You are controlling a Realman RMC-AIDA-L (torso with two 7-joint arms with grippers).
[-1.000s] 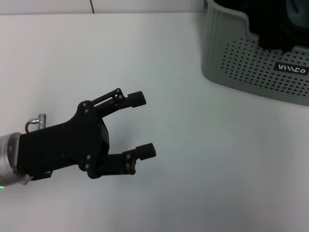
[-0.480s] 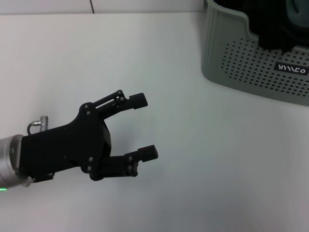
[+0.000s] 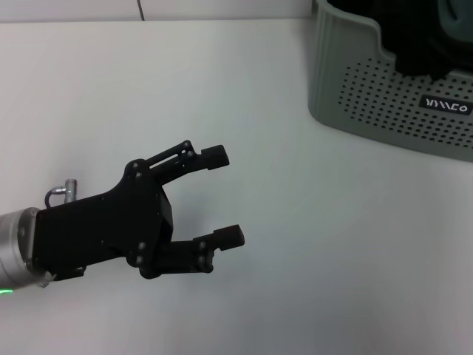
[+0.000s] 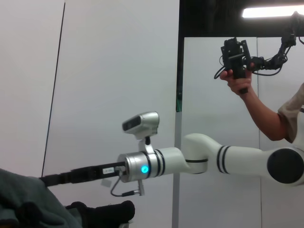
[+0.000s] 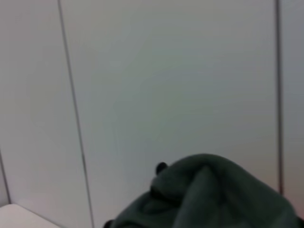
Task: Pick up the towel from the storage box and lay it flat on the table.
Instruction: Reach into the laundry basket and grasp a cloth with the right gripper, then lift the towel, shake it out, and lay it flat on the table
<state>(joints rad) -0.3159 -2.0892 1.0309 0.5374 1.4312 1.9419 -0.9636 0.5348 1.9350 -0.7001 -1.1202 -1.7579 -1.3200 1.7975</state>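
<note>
Left pincer (image 3: pixel 222 196) agape above white table (image 3: pixel 295 222), well apart from perforated grey-green storage box (image 3: pixel 384 103).

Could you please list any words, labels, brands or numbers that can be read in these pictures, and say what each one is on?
Small black label with white lettering on the perforated side of the storage box: stylised characters, not legible as a word.
Small white tag on the arm seen in the left wrist view: too small to read.
Right wrist view: no text.
</note>
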